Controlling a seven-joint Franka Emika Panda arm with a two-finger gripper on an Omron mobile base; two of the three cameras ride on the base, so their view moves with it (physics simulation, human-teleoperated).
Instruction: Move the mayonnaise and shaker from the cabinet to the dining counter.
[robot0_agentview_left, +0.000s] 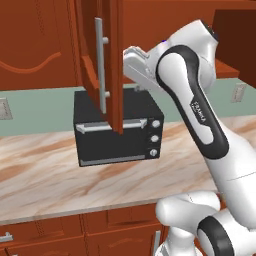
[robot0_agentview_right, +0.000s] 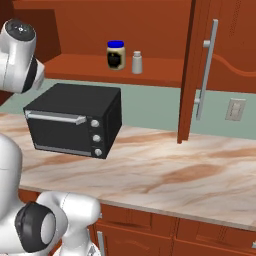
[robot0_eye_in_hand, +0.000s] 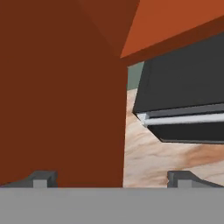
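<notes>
Your claw (robot0_eye_in_hand: 112, 177) stands fully spread and holds nothing; its two tips point past the edge of an open cabinet door (robot0_eye_in_hand: 61, 92), which sits very close to the hand, with the toaster oven (robot0_eye_in_hand: 183, 105) and the marble desk (robot0_eye_in_hand: 148, 157) beyond.

The mayonnaise (robot0_agentview_right: 115, 55) and the shaker (robot0_agentview_right: 137, 62) stand upright side by side on the open cabinet (robot0_agentview_right: 100, 30) shelf, near its front edge, shaker just beside the jar and apart from it. Both sit above and behind the toaster oven, which rests on the wall desk below. Neither is lifted yet; the dining counter is not in these pictures.

Risks, as judgement:
- The arm (robot0_agentview_left: 195, 110) is folded high between the two open doors. A wide swing could strike a door or its bar handle (robot0_agentview_left: 101, 65).
- Jar and shaker are close. Reaching for one with the claw this wide may nudge the other off the shelf edge onto the oven.
- The shaker is small and thin; an off-centre close could tip it.
- Coming in low risks clipping the oven's top.
</notes>
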